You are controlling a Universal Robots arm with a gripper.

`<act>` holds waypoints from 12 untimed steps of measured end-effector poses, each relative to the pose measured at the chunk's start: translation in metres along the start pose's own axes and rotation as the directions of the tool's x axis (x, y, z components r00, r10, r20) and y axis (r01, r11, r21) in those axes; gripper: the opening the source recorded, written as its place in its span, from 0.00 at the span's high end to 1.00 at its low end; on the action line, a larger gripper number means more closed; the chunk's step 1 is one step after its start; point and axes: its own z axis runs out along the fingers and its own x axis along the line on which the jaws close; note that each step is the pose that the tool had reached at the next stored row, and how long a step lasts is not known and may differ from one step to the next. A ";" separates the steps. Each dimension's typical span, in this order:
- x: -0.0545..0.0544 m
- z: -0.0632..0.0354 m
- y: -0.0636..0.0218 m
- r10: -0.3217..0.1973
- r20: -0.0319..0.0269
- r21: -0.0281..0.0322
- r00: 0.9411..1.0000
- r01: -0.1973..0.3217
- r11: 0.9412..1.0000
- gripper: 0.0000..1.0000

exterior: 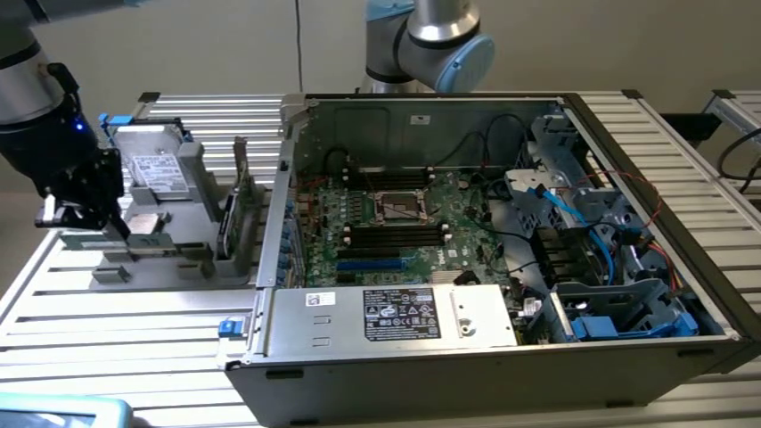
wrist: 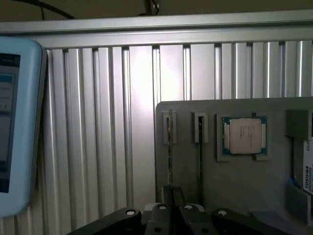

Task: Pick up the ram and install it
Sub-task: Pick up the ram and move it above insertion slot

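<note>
Aluminium slats form the table (exterior: 107,312), with open room along the exterior view's left and near edges. An open computer case (exterior: 476,383) takes up the exterior view's right. Its motherboard (exterior: 393,227) faces up, with tall walls around it. Just beside the case's left wall sits a grey holder (exterior: 178,259) carrying a silver drive (exterior: 155,169) and a processor chip (wrist: 244,135). A pale blue device (wrist: 17,122) lies near the table's edge. The gripper (exterior: 84,218) hangs over the holder's end farthest from the case, its fingers (wrist: 167,196) drawn narrow, nearly together. The ram (wrist: 169,147) stands edge-on in a holder slot, its top edge pinched between the fingertips. A second slot runs just beside it.
</note>
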 end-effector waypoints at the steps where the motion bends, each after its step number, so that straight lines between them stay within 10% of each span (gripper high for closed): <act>1: 0.000 -0.0030 0.0004 0.000 -0.001 0.000 1.000 0.000 1.000 0.88; 12: 0.001 -0.0349 0.0008 0.005 -0.011 0.000 1.000 -0.005 1.000 0.88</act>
